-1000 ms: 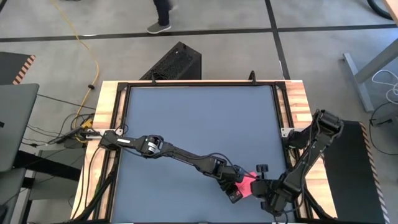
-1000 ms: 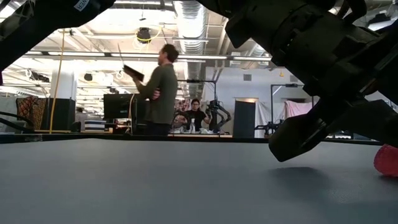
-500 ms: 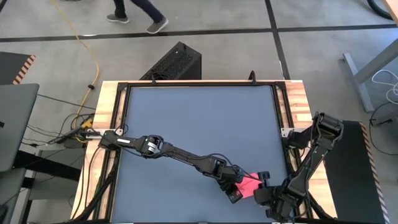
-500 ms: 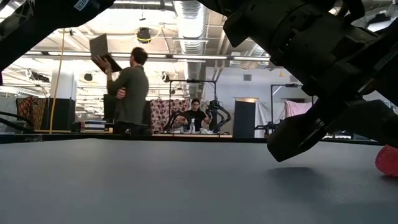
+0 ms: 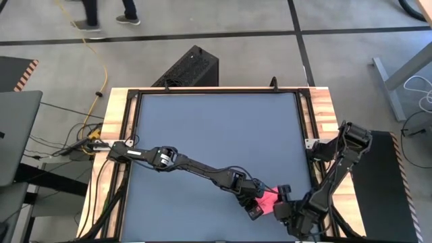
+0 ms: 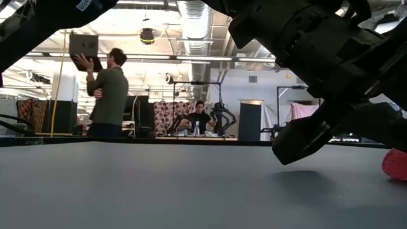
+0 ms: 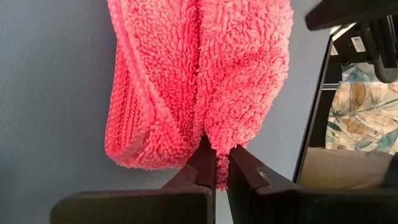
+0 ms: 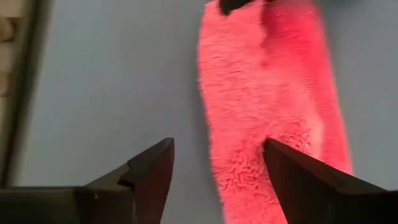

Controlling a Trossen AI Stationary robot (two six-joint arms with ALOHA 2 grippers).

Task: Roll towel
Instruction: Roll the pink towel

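My left gripper (image 7: 216, 174) is pinched tight on the edge of the towel (image 7: 199, 81), pinning the bunched roll to the worktop (image 5: 202, 135). My right gripper (image 8: 217, 168) stands wide and empty just beside it, presumably to re-grasp.

Towel (image 6: 395, 164) cut by the low view's edge, largely hidden beneath arms overhead.
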